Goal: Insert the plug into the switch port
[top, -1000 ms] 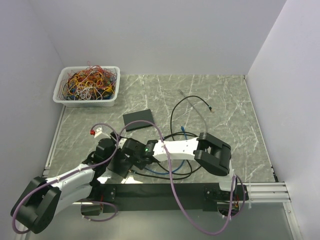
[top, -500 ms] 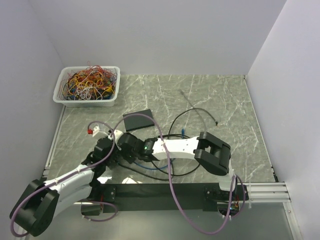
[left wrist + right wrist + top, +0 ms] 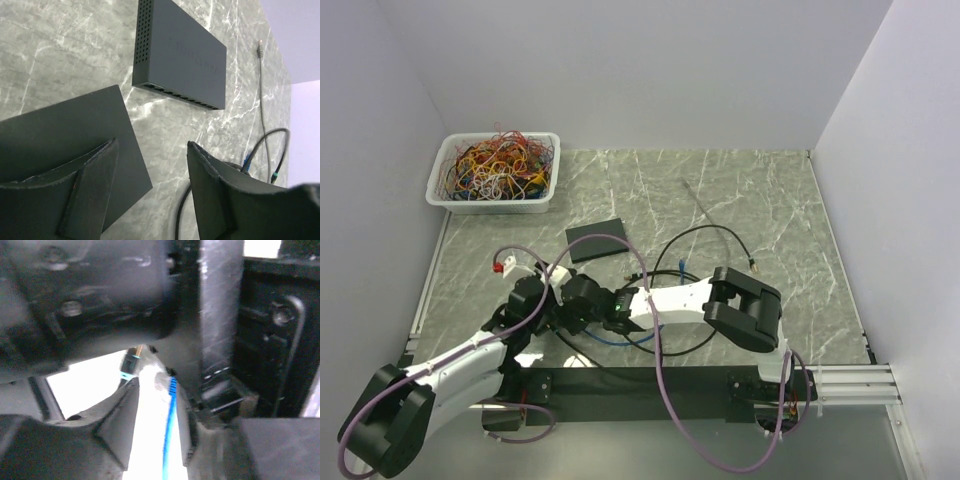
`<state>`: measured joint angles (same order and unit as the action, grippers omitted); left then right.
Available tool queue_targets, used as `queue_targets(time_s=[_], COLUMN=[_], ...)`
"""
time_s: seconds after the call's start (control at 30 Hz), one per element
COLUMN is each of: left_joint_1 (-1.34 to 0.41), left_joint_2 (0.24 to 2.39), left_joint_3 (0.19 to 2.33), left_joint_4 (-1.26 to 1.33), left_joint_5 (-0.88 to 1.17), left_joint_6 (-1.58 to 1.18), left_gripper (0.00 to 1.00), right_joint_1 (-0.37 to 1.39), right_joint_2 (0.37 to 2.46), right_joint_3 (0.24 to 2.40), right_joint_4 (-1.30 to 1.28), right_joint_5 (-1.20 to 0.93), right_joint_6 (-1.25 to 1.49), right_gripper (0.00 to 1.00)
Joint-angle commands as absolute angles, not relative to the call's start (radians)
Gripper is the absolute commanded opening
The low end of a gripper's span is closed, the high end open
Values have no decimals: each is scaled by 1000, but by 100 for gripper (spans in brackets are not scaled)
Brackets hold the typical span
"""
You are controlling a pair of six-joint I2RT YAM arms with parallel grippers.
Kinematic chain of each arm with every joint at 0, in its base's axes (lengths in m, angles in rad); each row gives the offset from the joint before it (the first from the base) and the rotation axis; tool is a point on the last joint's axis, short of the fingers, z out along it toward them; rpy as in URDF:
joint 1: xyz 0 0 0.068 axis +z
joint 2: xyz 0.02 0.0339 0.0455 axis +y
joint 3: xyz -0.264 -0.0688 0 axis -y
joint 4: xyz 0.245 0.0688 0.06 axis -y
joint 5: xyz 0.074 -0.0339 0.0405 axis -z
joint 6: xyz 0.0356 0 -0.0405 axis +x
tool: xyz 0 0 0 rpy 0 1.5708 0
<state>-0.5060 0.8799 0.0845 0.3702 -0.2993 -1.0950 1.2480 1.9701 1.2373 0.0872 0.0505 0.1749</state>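
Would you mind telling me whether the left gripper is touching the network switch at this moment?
Apart. The left wrist view shows a stretch of bare marble table between the left gripper and the switch, which lies farther out.

Left gripper: I see its jaws standing apart.
Right gripper: out to the left, close beside the left one; grip unclear.
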Motion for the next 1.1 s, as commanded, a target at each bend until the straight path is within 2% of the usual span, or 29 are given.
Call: queue_targets(time_s=[0.0, 0.2, 0.4, 0.6, 0.73, 1.07], left_joint_1=[-566, -566, -549, -381, -238, -109], left_joint_2=[865, 827, 805, 885, 949, 1118], left_joint_3=[55, 168, 316, 408, 437, 456], left_joint_4=[198, 60, -80, -117, -103, -60], left_joint_5=[-77, -144, -224, -167, -129, -75], left_joint_6=[-1104, -1075, -996, -885, -825, -838], left_gripper=[65, 69, 82, 91, 92, 93], right_joint_1=[1178, 1180, 1161, 1086, 1062, 1054], right_joint_2=[1936, 1888, 1789, 1776, 1776, 1850], right_joint_3=[1198, 1132, 1077, 1077, 1057, 1123], right_joint_4=[304, 287, 244, 137, 134, 113], right_joint_5=[205, 242, 241, 143, 88, -110], right_joint_6=[186, 219, 296, 417, 448, 514], right_gripper=[45, 52, 59, 62, 63, 63])
